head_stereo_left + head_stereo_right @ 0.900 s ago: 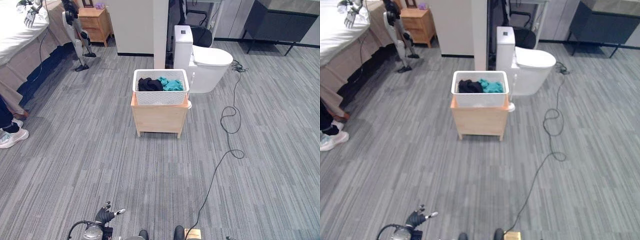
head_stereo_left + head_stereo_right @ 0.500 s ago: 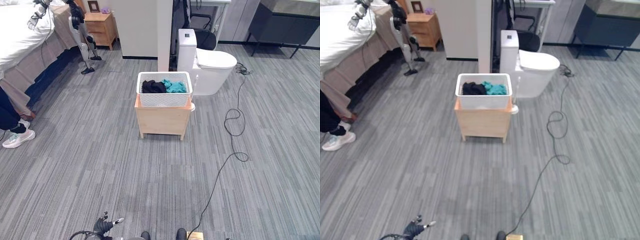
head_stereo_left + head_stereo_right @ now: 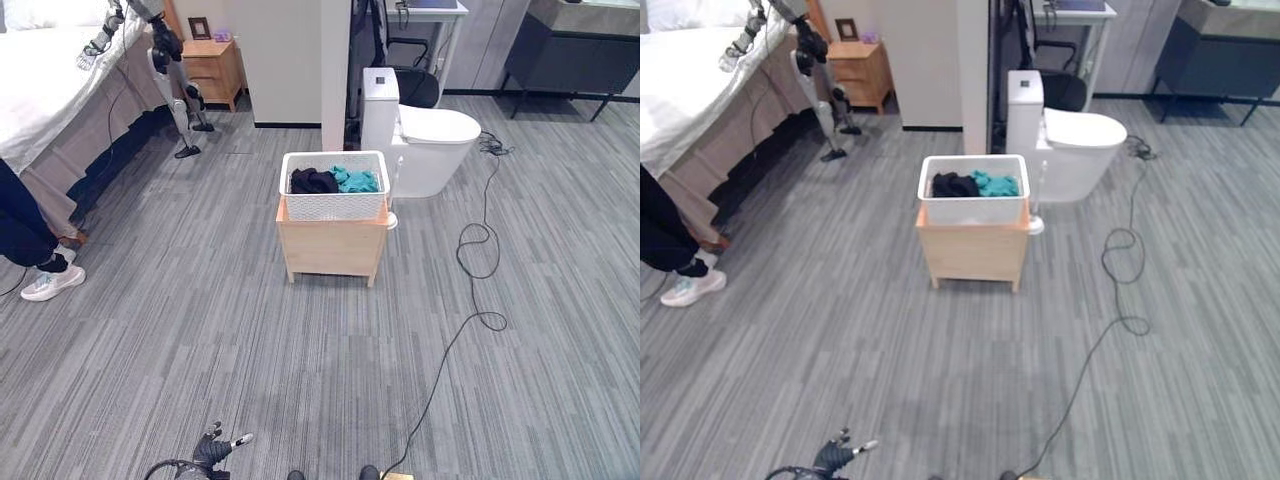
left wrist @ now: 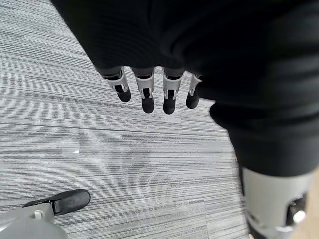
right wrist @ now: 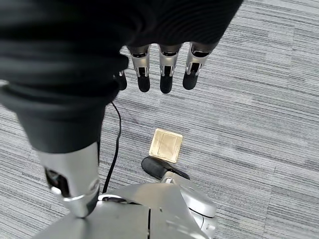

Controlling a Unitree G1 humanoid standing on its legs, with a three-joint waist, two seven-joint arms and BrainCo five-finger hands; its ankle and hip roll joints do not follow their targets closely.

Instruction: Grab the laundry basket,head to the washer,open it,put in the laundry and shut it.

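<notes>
A white laundry basket [image 3: 333, 188] with black clothes [image 3: 313, 181] and teal clothes [image 3: 358, 180] in it rests on a low wooden stand [image 3: 331, 241] in the middle of the room, some way ahead of me. My left hand [image 3: 214, 450] hangs low at the near edge of the floor, far from the basket. In the left wrist view its fingers [image 4: 145, 92] are relaxed and hold nothing. In the right wrist view, the fingers of my right hand [image 5: 166, 74] likewise hang loose over the carpet.
A white toilet [image 3: 428, 135] stands just right of and behind the basket, beside a wall pillar [image 3: 335, 60]. A bed [image 3: 45, 95], a nightstand [image 3: 216, 66] and another robot [image 3: 172, 70] are at the far left. A person's leg and shoe [image 3: 42, 282] are at the left. A brass floor plate [image 5: 166, 145] lies by my feet.
The whole picture has shifted, so the camera has moved; more of the bed and the person's leg shows. The basket stays on its stand. My left hand stays low.
</notes>
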